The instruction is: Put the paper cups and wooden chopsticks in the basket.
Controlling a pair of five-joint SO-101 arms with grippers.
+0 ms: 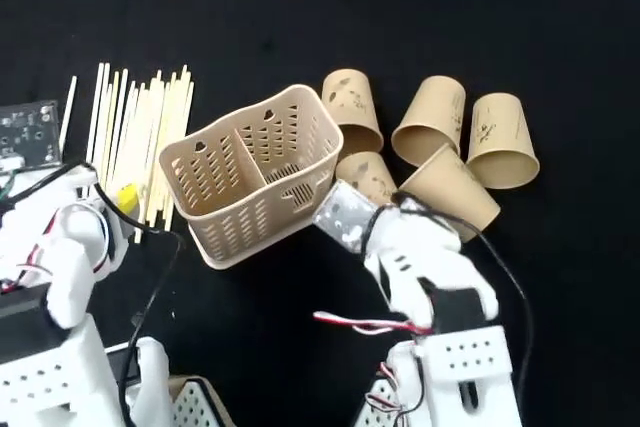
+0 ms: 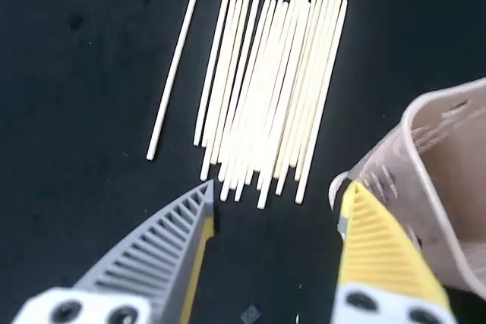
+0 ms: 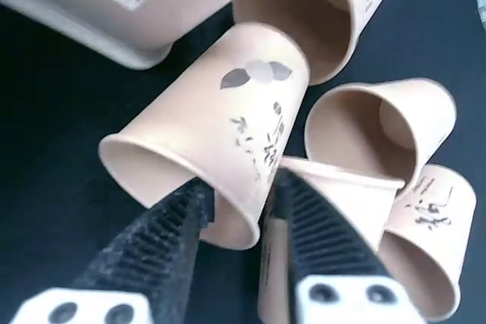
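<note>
While five tan paper cups (image 1: 430,122) lie tipped on their sides in a loose cluster right of the basket (image 1: 245,217), the right gripper (image 3: 241,184) sits at the nearest one (image 3: 220,127). Its black ribbed jaws are parted a little. One stands at the cup's open mouth, the other along its smooth outer wall, with the rolled rim between them. This cup, printed with a small leaf motif, rests just beside the basket's right wall.

The basket is beige moulded plastic, rectangular with rounded corners, slotted sides and a divider making two compartments.

Left of it, pale, thin wooden chopsticks (image 2: 266,89) lie side by side in a flat bundle on the black cloth (image 1: 560,47), with one stick apart on the far-left side. The left gripper (image 2: 278,187) hovers at their near ends, its ridged grey and yellow fingers spread wide and holding nothing.
</note>
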